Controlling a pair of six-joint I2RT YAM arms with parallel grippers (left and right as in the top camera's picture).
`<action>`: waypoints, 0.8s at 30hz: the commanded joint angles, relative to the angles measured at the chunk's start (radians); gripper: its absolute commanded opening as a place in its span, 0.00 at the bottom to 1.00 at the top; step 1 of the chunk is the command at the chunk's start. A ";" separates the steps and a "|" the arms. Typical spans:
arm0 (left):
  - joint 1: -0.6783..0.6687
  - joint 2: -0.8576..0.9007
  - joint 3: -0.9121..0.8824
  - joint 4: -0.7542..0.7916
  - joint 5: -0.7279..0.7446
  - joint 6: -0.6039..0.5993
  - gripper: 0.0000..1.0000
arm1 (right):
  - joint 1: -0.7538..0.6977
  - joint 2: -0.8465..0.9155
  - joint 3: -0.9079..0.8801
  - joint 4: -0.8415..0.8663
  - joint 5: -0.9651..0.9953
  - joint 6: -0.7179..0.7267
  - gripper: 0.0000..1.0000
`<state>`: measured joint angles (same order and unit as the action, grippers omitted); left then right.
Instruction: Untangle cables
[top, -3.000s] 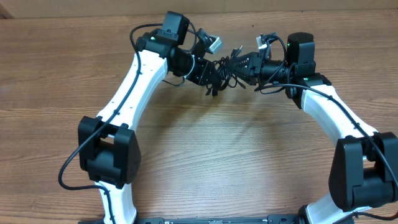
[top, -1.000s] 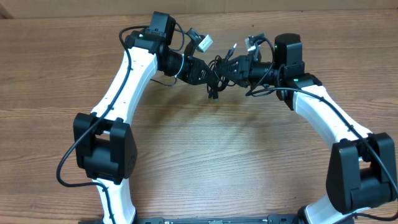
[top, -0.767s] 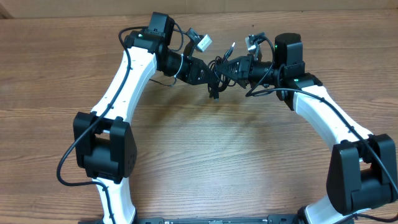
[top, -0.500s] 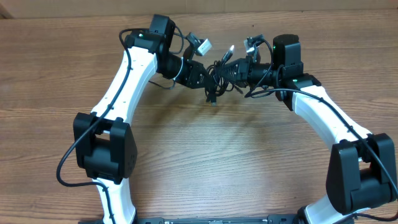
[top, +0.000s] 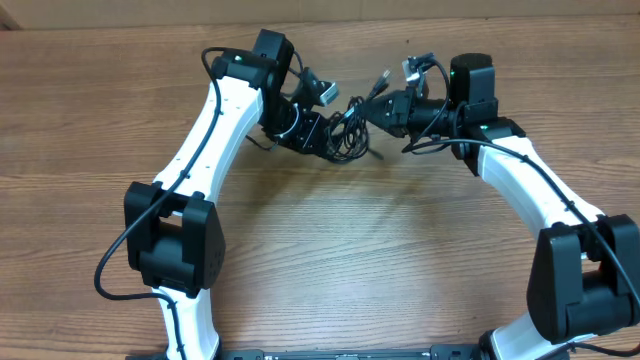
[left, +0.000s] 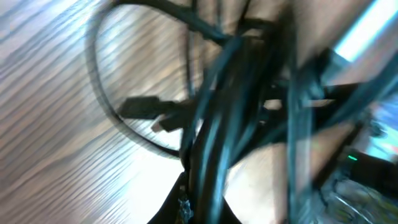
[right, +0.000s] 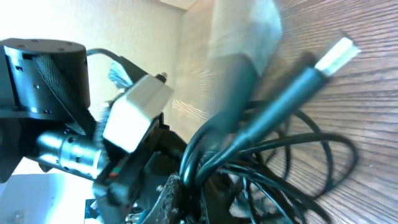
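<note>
A tangled bunch of thin black cables (top: 348, 128) hangs between my two grippers at the back middle of the wooden table (top: 330, 250). My left gripper (top: 325, 140) is shut on the bunch's left side. In the left wrist view, blurred black cables (left: 230, 112) run up out of my left gripper (left: 200, 208). My right gripper (top: 375, 108) is shut on strands at the bunch's right side. The right wrist view shows several cables (right: 261, 124) pinched in my right gripper (right: 196, 193). A silver-tipped plug (right: 336, 54) sticks up free; overhead the plug (top: 383, 76) points to the back.
The white camera box (right: 134, 112) of the left wrist sits close behind the bunch. Thicker black wires (top: 115, 265) loop from the arm bases. The table's back edge (top: 330, 22) lies just behind both grippers.
My left gripper has swung toward the front with the bunch, dragging it lower and left. My right gripper has closed on strands and barely moved.
</note>
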<state>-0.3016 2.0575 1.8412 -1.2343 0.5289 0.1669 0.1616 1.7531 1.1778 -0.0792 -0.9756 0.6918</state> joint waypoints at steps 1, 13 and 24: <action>0.008 -0.017 0.011 -0.017 -0.284 -0.149 0.04 | -0.043 -0.069 0.014 0.014 -0.015 -0.016 0.04; 0.008 -0.017 0.011 0.002 -0.552 -0.299 0.04 | -0.051 -0.069 0.014 -0.030 -0.011 -0.018 0.04; 0.008 -0.017 0.011 0.016 -0.698 -0.377 0.04 | -0.051 -0.069 0.014 -0.118 0.117 -0.075 0.04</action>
<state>-0.2916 2.0575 1.8477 -1.2282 -0.1108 -0.1711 0.1108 1.7138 1.1774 -0.1905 -0.9104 0.6422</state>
